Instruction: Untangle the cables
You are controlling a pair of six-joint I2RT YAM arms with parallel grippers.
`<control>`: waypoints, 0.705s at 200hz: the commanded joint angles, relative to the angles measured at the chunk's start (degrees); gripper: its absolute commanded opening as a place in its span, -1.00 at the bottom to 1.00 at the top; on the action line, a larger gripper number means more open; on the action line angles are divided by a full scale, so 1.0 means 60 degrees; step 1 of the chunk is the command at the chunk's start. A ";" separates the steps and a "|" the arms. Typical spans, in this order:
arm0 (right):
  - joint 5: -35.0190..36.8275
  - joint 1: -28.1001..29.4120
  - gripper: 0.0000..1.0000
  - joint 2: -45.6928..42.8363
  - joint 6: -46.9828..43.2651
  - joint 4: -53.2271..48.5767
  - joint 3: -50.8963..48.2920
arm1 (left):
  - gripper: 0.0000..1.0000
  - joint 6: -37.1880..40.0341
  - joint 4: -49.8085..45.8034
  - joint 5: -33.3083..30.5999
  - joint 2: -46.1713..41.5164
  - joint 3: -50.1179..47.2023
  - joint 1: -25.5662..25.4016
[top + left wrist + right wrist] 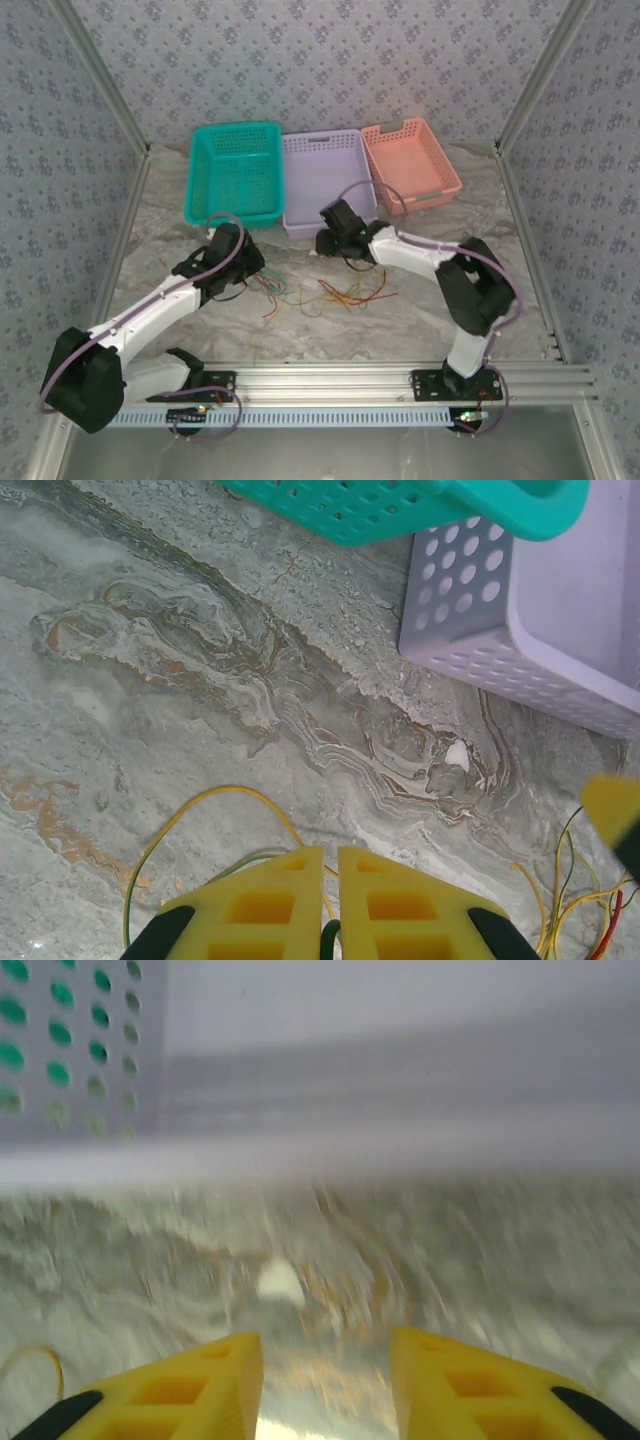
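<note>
The cables lie on the marble-patterned table as two loose clumps: green and red strands point(278, 290) by my left gripper point(250, 270), and yellow, orange and red strands point(355, 293) in the middle. In the left wrist view my left gripper point(330, 855) is shut on a green cable point(330, 938), with a yellow cable loop point(215, 795) running under the fingers. More yellow, green and red strands point(565, 895) lie at the lower right. My right gripper point(325, 238) hovers at the purple basket's front wall. In the blurred right wrist view this gripper point(325, 1345) is open with nothing between its fingers.
Three baskets stand in a row at the back: teal point(236, 128), purple point(322, 137) and pink-orange point(410, 127). The purple basket's wall point(400, 1080) is close ahead of my right gripper. A yellow strand point(30, 1358) shows low on the left of that view.
</note>
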 commanded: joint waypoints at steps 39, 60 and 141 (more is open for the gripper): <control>0.0461 0.1676 0.21 -0.2145 0.0350 0.0577 -0.2409 | -1.00 0.0613 -0.0179 0.0291 0.0285 0.0780 0.0090; 0.0637 0.2342 0.35 -0.1683 0.0681 0.0900 -0.2598 | -1.00 0.0729 -0.0375 0.0251 0.0301 0.1024 0.0088; 0.2481 0.1576 -0.70 0.0537 0.1892 0.0214 -0.1952 | -1.00 0.0895 -0.0433 0.0475 0.0607 0.1573 0.0089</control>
